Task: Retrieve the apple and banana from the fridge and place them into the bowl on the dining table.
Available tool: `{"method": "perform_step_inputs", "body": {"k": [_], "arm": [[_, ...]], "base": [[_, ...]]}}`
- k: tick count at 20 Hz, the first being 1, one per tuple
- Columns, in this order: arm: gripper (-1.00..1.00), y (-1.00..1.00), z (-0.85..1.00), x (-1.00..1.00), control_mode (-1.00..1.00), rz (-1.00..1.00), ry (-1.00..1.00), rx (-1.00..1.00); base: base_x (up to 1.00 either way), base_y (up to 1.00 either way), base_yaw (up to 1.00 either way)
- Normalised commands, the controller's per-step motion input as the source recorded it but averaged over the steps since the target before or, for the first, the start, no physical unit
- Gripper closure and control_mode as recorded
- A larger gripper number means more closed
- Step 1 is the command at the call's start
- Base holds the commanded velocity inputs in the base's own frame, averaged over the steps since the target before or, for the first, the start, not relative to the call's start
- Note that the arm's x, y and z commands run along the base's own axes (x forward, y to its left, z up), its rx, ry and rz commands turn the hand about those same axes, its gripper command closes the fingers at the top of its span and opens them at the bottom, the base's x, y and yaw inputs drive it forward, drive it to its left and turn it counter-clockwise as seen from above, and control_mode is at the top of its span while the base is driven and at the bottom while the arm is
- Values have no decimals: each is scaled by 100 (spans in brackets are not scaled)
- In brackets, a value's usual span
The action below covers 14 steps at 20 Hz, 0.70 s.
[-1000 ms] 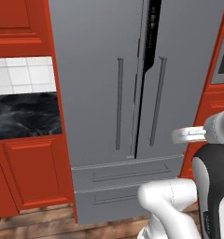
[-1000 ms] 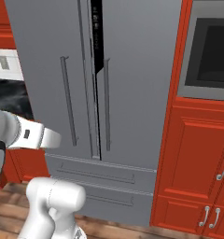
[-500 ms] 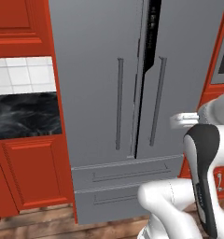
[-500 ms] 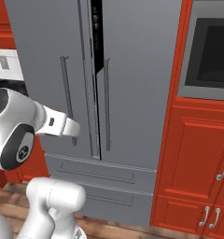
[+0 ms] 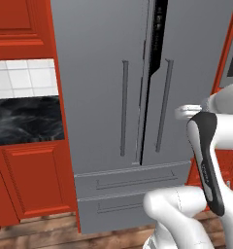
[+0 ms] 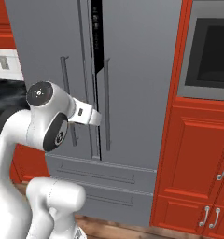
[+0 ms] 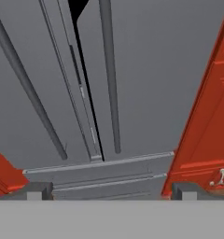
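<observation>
The two-finger gripper (image 7: 111, 191) has its jaws spread wide with nothing between them; in the hand view one dark fingertip (image 7: 37, 190) sits at each bottom corner, and the gap between them frames the tall grey French-door fridge (image 5: 138, 97). It's hanging in open air in front of the fridge, not touching it, pointed at the lower part of the doors.

Using the fridge as the reference: its two doors meet at a dark centre seam, a thin black line running up the middle. Just either side of that seam are the left vertical bar handle (image 5: 124, 108) and the right vertical bar handle (image 5: 163, 104), both long and grey. Below the doors are two grey lower drawers (image 5: 133, 177) stacked one over the other.

The white arm (image 6: 48, 121) bends in front of the fridge's right half in the left base view, wrist near the right handle.

Left of the fridge there's a red panelled cabinet (image 5: 28, 177) under a black marble counter (image 5: 24, 119) with white tiles (image 5: 21, 78) above. Right of the fridge are red cabinets with silver handles (image 6: 198, 154) and a dark built-in oven (image 6: 209, 58) above them.

Can't tell where the fruit is, the inside of the fridge is hidden.
</observation>
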Motion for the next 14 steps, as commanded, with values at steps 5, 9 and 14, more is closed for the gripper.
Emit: {"method": "perform_step_inputs", "body": {"k": [5, 9, 14], "arm": [[-100, -11, 0, 56, -100, 0, -22, 1], [-100, -17, 2, 58, -100, 0, -15, 4], [-100, -9, 24, 59, -100, -2, 0, 1]], "base": [[0, 0, 0], [0, 0, 0], [0, 0, 0]]}}
